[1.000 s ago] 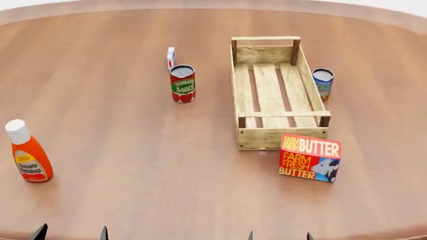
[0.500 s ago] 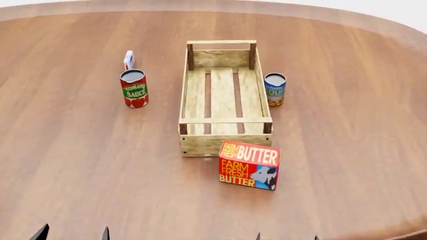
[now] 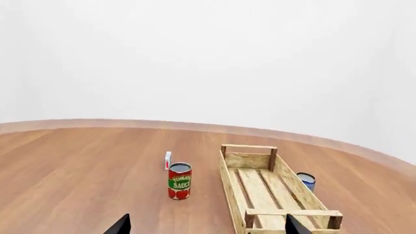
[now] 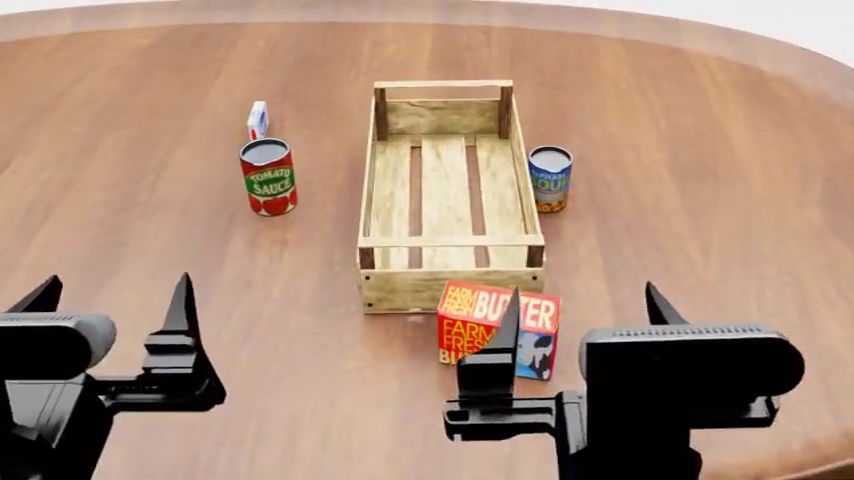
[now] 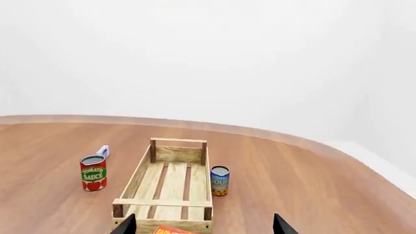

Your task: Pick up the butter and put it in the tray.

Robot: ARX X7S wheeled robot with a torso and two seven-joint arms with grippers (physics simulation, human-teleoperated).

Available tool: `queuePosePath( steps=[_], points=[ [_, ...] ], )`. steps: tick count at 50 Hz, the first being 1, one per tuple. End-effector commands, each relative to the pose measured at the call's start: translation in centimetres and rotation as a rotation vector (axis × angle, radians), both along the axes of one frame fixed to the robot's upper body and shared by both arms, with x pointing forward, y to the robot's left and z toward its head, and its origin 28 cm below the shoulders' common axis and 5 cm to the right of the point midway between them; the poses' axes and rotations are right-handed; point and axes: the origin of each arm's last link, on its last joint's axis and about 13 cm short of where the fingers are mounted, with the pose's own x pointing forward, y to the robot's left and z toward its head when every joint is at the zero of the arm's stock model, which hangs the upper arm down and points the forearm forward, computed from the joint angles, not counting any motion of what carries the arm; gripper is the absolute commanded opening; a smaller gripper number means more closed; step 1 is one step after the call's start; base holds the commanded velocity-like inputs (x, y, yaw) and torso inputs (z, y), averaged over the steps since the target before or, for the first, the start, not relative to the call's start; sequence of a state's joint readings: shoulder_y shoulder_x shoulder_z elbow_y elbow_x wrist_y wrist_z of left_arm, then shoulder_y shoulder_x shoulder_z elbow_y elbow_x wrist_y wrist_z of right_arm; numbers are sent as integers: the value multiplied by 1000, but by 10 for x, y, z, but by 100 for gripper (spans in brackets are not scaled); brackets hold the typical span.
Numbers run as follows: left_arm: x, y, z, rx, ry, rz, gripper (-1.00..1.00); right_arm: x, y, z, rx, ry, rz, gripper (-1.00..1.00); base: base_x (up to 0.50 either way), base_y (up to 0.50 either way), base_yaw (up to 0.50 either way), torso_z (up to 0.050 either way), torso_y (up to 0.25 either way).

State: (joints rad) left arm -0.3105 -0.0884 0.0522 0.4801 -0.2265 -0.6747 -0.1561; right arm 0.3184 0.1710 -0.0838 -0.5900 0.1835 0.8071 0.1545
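Round wooden counter (image 4: 694,140) carrying 5 items.
Beyond both sets of jaws: the tray (image 4: 451,285), with the butter (image 4: 470,318) just before its near end ahead of the right jaws, a tomato sauce can (image 4: 268,177) and small white-blue carton (image 4: 258,120) toward the left jaws' side, a blue soup can (image 4: 549,179) beside its other wall.

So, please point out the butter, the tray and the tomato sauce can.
butter (image 4: 534,312): head view, on the printed top face.
tray (image 4: 450,290): head view, on the near end wall.
tomato sauce can (image 4: 270,184): head view, on the label.
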Motion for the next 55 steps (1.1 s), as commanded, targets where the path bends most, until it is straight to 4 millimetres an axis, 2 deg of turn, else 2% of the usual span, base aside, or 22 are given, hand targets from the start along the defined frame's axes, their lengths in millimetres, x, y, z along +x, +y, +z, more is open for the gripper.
queuePosePath(
  steps=[1, 55],
  points=[
    [3, -2, 34, -12, -44, -27, 100, -1, -1, 35, -55, -38, 39, 100, 500, 0, 0, 0, 0],
    [4, 0, 34, -3, -65, -24, 100, 2, 0, 34, -49, -29, 48, 100, 481, 0, 0, 0, 0]
  ],
)
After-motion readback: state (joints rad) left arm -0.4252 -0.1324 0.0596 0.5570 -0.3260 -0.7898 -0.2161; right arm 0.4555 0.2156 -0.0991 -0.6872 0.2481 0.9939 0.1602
